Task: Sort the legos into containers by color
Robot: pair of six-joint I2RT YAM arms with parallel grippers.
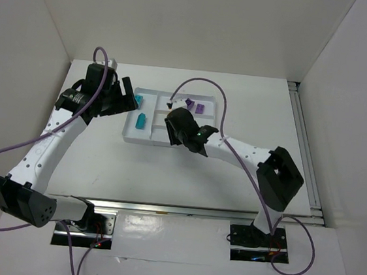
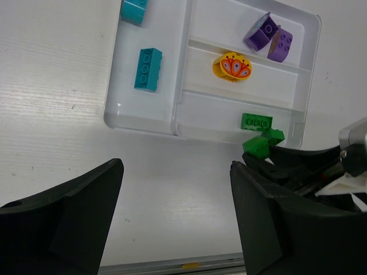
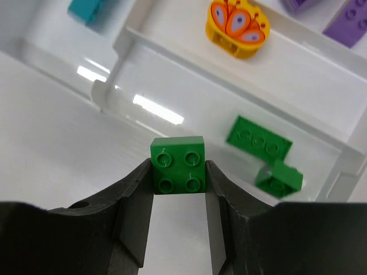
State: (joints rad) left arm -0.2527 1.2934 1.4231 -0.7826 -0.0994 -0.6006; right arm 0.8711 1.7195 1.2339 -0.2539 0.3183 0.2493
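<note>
Spanning the enclosure from side to side, a white table [image 1: 166,175] is bounded by white panels [image 1: 23,42] on the left and far sides and by a metal rail [image 1: 303,150] along its right edge. Wide bare surface is left between the arm bases and the tray, and more is left to the tray's right. The white tray [image 1: 137,140] is set toward the far left of the table.

Close beside its left wall the left gripper [image 2: 175,212] is held, its fingers spread wide with nothing between them. The right gripper [image 3: 178,172] is clamped on a green brick [image 3: 178,163], with the studs turned to the wrist camera. This brick is carried just outside the tray's near wall, beside the nearest long section.

Two more green bricks [image 3: 258,139] are lying in that section, close to its right end wall. An orange-yellow piece [image 2: 232,66] is seen in the middle long section. Two purple bricks [image 2: 261,31] are lying side by side in the far one. Two cyan bricks [image 2: 148,69] are lying apart in the narrow section.
</note>
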